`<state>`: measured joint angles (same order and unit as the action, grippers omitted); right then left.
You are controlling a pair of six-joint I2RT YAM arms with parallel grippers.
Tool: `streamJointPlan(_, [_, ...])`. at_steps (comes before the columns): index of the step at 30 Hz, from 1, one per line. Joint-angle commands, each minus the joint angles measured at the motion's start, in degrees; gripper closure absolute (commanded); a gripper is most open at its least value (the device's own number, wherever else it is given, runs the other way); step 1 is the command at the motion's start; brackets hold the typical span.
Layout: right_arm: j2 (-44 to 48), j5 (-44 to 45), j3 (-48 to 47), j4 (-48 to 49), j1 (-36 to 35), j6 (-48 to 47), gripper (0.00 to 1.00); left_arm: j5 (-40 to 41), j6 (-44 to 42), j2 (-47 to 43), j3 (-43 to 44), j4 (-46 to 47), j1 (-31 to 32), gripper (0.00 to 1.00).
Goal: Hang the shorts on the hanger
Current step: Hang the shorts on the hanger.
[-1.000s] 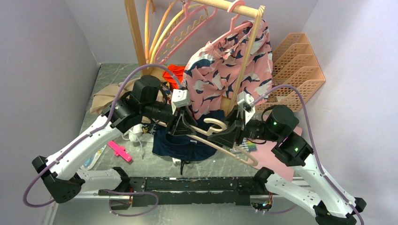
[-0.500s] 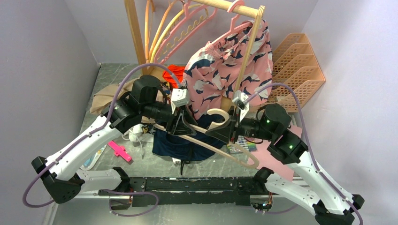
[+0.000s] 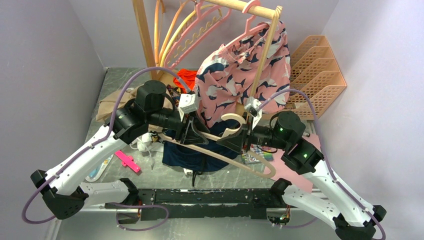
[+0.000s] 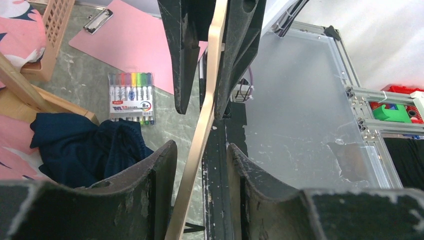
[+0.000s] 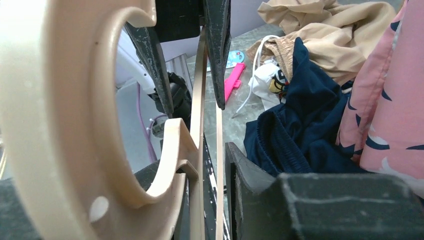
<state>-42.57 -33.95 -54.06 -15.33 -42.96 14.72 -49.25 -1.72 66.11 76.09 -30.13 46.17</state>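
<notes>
Task stage: hanger prepared, shorts not yet on it; judged an early-to-middle point.
The hanger (image 4: 199, 140): aloft between both arms, hook uppermost, above the shorts and clear of them.
The shorts (image 3: 185, 154): bunched in a dark heap on the tabletop (image 3: 160, 175), under the hanger, beside the hem of the pink printed shorts (image 3: 240, 75) on the rail.
Left claw (image 3: 191, 134): half closed around one sloping arm of the hanger. In the left wrist view the thin edge runs between the fingers, leaning on one with a gap to the other. Cannot tell whether truly pinched or only cradled.
Right claw (image 3: 235, 141): narrowed on the neck just below the hook, one finger pressed against the wood in the right wrist view; still closing, not yet a firm hold.
Done: hanger lifted off the tabletop and steadied at two places.
Left: shorts to be picked up, opened out, and draped or threaded over the hanger; no fabric touching it so far.
Likely need: one claw freed for the fabric while the other bears the hanger alone.
Nearby clutter: tan garment (image 3: 112, 105) at the far left, marker set (image 4: 131, 97) beside the shorts.
</notes>
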Motion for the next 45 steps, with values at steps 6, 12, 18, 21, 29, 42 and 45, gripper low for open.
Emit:
streamJointPlan(6, [0.4, 1.1, 1.2, 5.4, 0.0, 2.3, 0.78, -2.6, 0.4, -0.5, 0.0, 2.7, 0.3, 0.93])
streamJointPlan(12, [0.7, 2.2, 1.1, 3.7, 0.0, 1.4, 1.0, 3.5, 0.9, -1.9, -1.6, 2.5, 0.3, 0.72])
streamJointPlan(18, [4.6, 9.3, 0.1, -7.0, 0.0, -1.6, 1.0, 23.3, 6.6, -12.7, -10.6, 1.5, 0.3, 0.01])
streamJointPlan(21, [7.4, 13.5, 0.6, -11.3, 0.1, -2.1, 1.0, 34.7, 12.5, -21.0, -16.5, 1.6, 0.2, 0.01])
streamJointPlan(29, [13.9, 26.0, 3.8, -15.6, 0.0, -1.2, 1.0, 53.3, 34.5, -32.0, -26.2, -4.5, 0.2, 0.01])
streamJointPlan(42, [14.1, 25.9, 1.8, -18.2, 0.0, -4.0, 1.0, 54.1, 39.0, -21.6, -32.5, -5.3, 0.2, 0.19])
streamJointPlan(45, [13.8, 24.1, 1.8, -18.2, 0.0, -4.2, 1.0, 53.6, 37.6, -18.3, -32.4, -4.8, 0.2, 0.24])
